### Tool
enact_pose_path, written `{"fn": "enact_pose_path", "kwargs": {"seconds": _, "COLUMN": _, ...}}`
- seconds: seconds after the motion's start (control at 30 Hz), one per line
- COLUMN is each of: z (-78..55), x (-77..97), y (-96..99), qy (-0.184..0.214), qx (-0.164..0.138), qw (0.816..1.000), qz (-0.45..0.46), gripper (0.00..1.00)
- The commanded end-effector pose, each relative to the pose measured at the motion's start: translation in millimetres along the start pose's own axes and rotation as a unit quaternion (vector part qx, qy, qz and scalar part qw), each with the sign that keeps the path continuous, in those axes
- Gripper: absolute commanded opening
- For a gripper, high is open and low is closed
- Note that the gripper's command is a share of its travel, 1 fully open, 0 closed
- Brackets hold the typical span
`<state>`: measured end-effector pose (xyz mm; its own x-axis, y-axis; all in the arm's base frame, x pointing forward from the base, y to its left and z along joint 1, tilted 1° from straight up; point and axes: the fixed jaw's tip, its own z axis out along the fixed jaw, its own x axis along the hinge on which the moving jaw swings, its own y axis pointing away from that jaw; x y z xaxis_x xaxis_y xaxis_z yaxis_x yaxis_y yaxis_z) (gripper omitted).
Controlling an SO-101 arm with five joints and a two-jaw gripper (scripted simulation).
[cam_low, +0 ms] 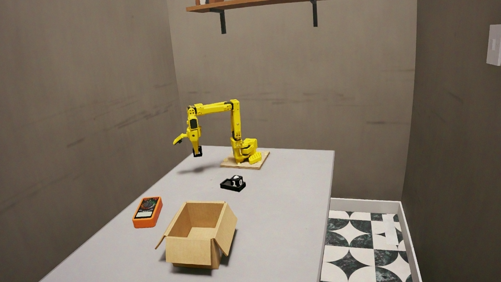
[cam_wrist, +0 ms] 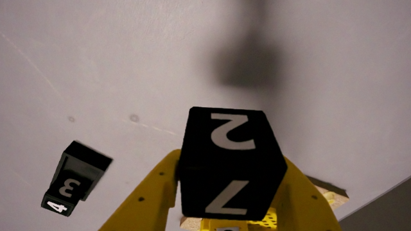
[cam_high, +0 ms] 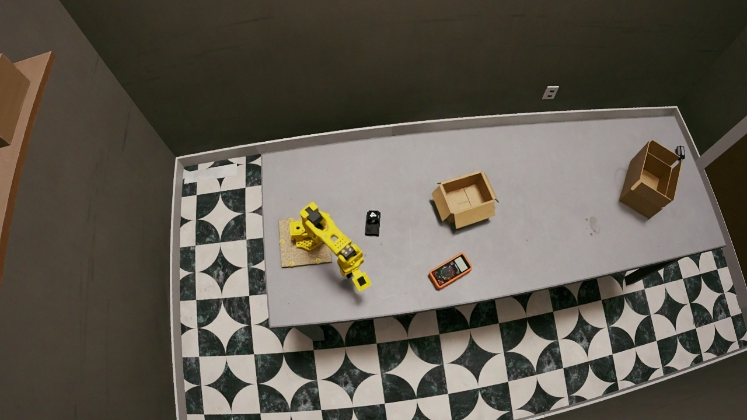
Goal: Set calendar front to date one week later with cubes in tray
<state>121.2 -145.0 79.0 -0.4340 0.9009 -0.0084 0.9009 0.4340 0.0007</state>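
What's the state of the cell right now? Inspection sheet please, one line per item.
Surface: grey tabletop, small stain toward the far end from the arm.
Job's things: black rectangular tray on the table, one black cube with white digits in it; second black cube with grey digits 2 and 7 is off the table.
Clutter: orange-rimmed multimeter; two open cardboard boxes, one mid-table, one at the far end.
Gripper: yellow gripper shut on the second cube, raised.
Cables: nothing seen.
Surroundings: brown-grey walls, wall shelf, patterned floor tiles.
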Motion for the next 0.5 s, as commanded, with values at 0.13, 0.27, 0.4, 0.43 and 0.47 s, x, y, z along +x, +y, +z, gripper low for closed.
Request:
{"fn": "enact_pose_path", "kwargs": {"seconds": 0.13, "z": -0.5, "x": -0.6, "y": -1.6, "qy": -0.004, "qx": -0.001, "qw": 1.0, "qz": 0.016, "gripper": 0.0}}
{"fn": "enact_pose_path", "kwargs": {"seconds": 0.27, "z": -0.5, "x": -0.6, "y": -1.6, "qy": -0.004, "qx": -0.001, "qw": 1.0, "qz": 0.016, "gripper": 0.0}}
{"fn": "enact_pose_path", "kwargs": {"seconds": 0.4, "z": 1.1, "x": -0.8, "y": -1.6, "qy": -0.004, "qx": -0.001, "qw": 1.0, "qz": 0.016, "gripper": 0.0}}
{"fn": "enact_pose_path", "kwargs": {"seconds": 0.43, "z": 1.9, "x": -0.9, "y": -1.5, "qy": -0.004, "qx": -0.001, "qw": 1.0, "qz": 0.016, "gripper": 0.0}}
{"fn": "enact_pose_path", "kwargs": {"seconds": 0.47, "z": 2.9, "x": -1.0, "y": -1.5, "qy": -0.004, "qx": -0.001, "qw": 1.0, "qz": 0.016, "gripper": 0.0}}
